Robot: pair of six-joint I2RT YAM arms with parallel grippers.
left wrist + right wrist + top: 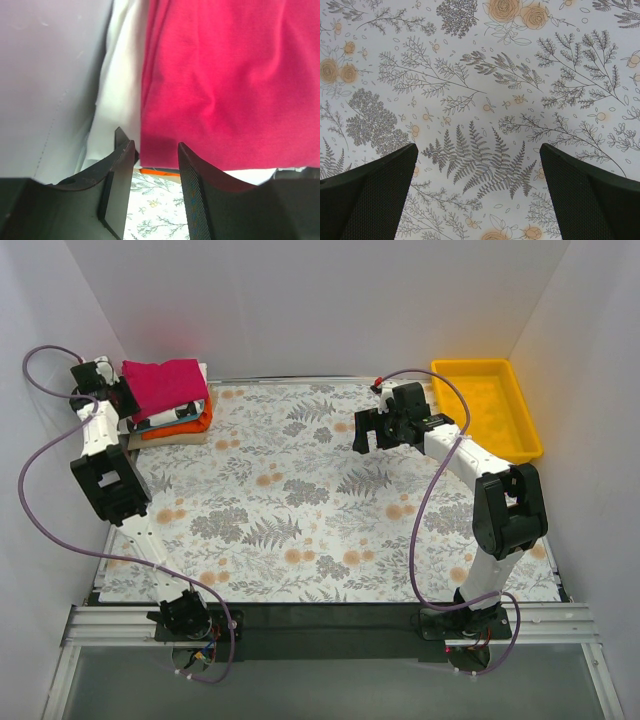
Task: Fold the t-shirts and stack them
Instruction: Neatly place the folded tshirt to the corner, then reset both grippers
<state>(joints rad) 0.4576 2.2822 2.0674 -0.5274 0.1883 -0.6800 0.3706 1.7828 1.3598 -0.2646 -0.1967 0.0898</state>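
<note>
The t-shirts form a folded stack [170, 405] at the table's far left corner. The magenta-red shirt [165, 385] lies on top, and orange [195, 424], light blue and white layers show under it. In the left wrist view the magenta shirt [225, 75] fills the upper right, with white cloth [120, 90] to its left and an orange edge [160, 171] below. My left gripper [156, 150] is open and empty at the stack's left edge [118, 395]. My right gripper [374, 435] is wide open and empty above the floral cloth [477, 150].
A yellow plastic tray [487, 405] stands at the far right. The floral tablecloth [300, 510] covers the table. White walls close in on the left, the back and the right, and the left wall [50, 75] is close beside my left gripper.
</note>
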